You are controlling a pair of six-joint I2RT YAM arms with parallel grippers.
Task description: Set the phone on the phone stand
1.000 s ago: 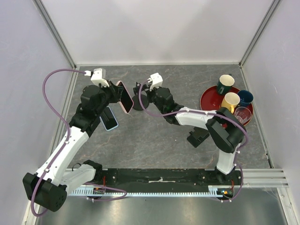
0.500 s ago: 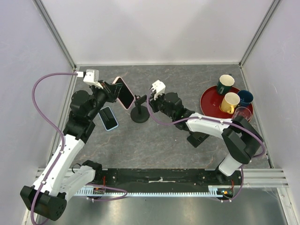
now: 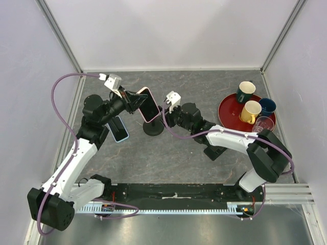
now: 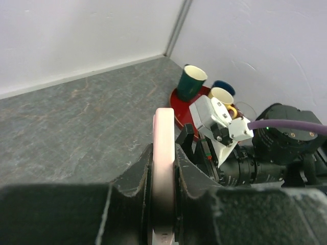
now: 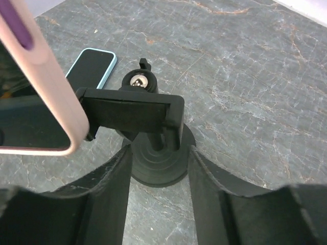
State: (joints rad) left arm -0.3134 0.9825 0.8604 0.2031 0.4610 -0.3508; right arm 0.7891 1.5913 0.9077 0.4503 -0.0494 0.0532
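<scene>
Over the grey table [image 3: 204,92], the left gripper [image 4: 164,171] is clamped on the flat front and back of the pink phone [image 3: 149,104], holding it in the air just on the left arm's side of the phone stand [image 3: 153,127]. The phone's long axis is tilted, and its lower corner is right beside the end of the stand's clamp [image 5: 130,115], not in it. The right gripper [image 5: 161,153] has its fingers spread wide on either side of the post, apparently not closed on it. Seating the phone looks to be the left arm's job. A light-blue phone [image 3: 119,128] lies flat nearby.
</scene>
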